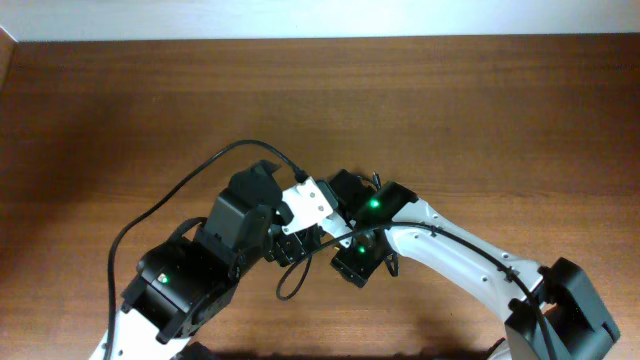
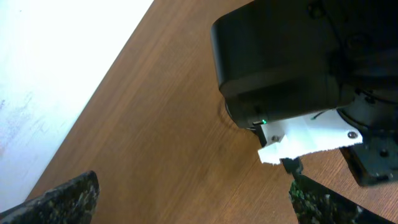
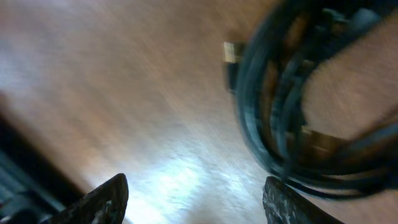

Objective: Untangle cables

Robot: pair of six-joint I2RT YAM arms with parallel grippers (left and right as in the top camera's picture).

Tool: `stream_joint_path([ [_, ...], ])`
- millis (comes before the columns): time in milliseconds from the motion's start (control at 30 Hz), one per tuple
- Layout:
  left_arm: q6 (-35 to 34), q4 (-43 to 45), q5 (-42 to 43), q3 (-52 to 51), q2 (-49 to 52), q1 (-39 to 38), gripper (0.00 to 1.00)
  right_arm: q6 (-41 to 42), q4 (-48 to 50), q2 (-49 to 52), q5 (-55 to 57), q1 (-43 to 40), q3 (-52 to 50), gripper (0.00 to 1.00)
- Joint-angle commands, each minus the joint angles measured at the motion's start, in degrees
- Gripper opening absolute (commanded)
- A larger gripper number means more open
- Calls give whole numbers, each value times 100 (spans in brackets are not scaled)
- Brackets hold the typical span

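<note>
The right pincer (image 3: 194, 194) gapes wide with nothing between its fingers, the blurred coil of black cables (image 3: 292, 118) just ahead of it on the brown worktop (image 3: 112, 81), while the left pincer (image 2: 189, 196), even wider and empty, faces the right arm's black housing (image 2: 280, 62).

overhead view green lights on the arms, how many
3: left-arm light, upper right-arm light, lower right-arm light; others may be hidden.

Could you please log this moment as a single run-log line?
left gripper: open, empty | right gripper: open, empty | cables: coiled on table, ungripped, ahead of right gripper | right wrist view: blurred
</note>
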Motion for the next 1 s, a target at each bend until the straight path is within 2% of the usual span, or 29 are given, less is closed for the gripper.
stream_joint_path([
  [0,-76,-9,-37,63,-20,9,99,-22,0,26,1532,20,7,69],
  [67,-76,-9,-37,63,-20,9,99,-26,-2,26,1797,20,9,68],
  [100,-76,-9,-39,63,-20,9,99,-22,-4,26,1794,20,7,58],
  [300,-76,-74,-39,63,-20,9,99,-20,9,26,1788,17,-35,57],
  [433,-74,-133,-46,63,-20,11,99,-15,501,26,1379,20,-538,57],
  [467,-74,-131,-155,63,-20,11,99,22,509,26,1384,20,-538,57],
  [567,-304,-74,-1220,63,-92,22,99,22,511,26,1384,20,-538,57],
  [600,-485,-11,-1600,66,-240,173,99,20,514,26,1384,20,-538,57],
  [633,-531,46,-1552,66,-455,485,99,22,511,26,1384,20,-538,57],
  [733,-566,136,-981,66,-1040,1851,99,20,514,26,1388,20,-538,57],
  [800,-568,192,-708,66,-1045,2299,99,17,518,26,1445,17,-538,57],
  [900,-568,190,-374,63,-1043,2487,99,20,516,26,1464,-247,-540,44],
  [967,-568,190,-372,63,-1043,2487,99,20,516,26,1241,-470,-540,40],
])
